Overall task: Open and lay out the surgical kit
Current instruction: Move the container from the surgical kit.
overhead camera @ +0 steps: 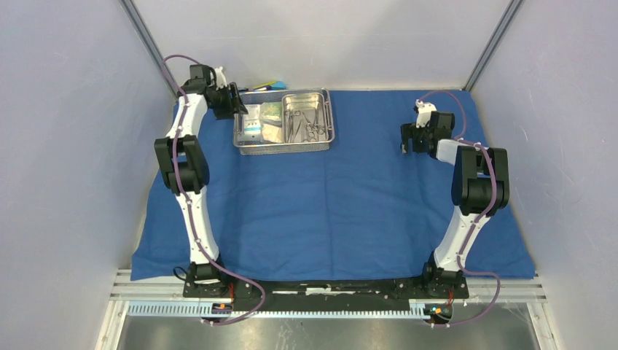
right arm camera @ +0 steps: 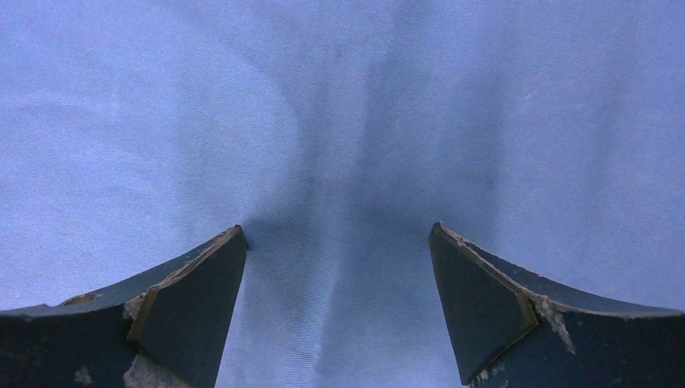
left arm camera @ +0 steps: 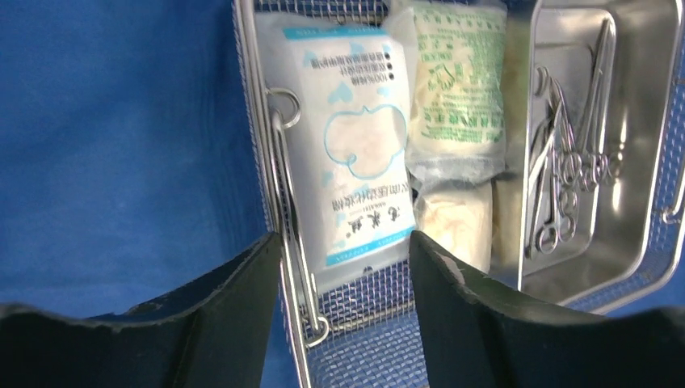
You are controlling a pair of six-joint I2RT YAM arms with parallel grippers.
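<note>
Left gripper [overhead camera: 235, 102] sits, in the top view, at the left end of the tray [overhead camera: 284, 146], which lies at the far edge of the cloth [overhead camera: 328, 211]. The cloth is spread flat over the table. The right gripper [overhead camera: 408, 142] hangs over bare cloth to the right, well apart from the tray. The pan [overhead camera: 302, 100] fills the tray's right part and holds the instruments [overhead camera: 306, 127]; the packets [overhead camera: 262, 122] lie in its left part. Some coloured items show just behind the tray. From the left wrist, the left gripper [left arm camera: 346, 242] is open, its fingers [left arm camera: 234, 299] astride the tray's end wall and wire handle [left arm camera: 283, 202]. One finger is outside over the cloth [left arm camera: 121, 145], the other inside above the white-and-blue packet [left arm camera: 355, 153]. Whether either finger touches the wire cannot be told. Beside that packet lie a green-printed packet [left arm camera: 456, 81] and, nearer, a third packet [left arm camera: 456, 222]. The pan [left arm camera: 638, 162] beyond them holds the instruments [left arm camera: 565, 162], ring handles toward the camera. From the right wrist, the right gripper [right arm camera: 338, 234] is open wide and holds nothing, with only cloth [right arm camera: 339, 97] below and a shadow between its fingers.
</note>
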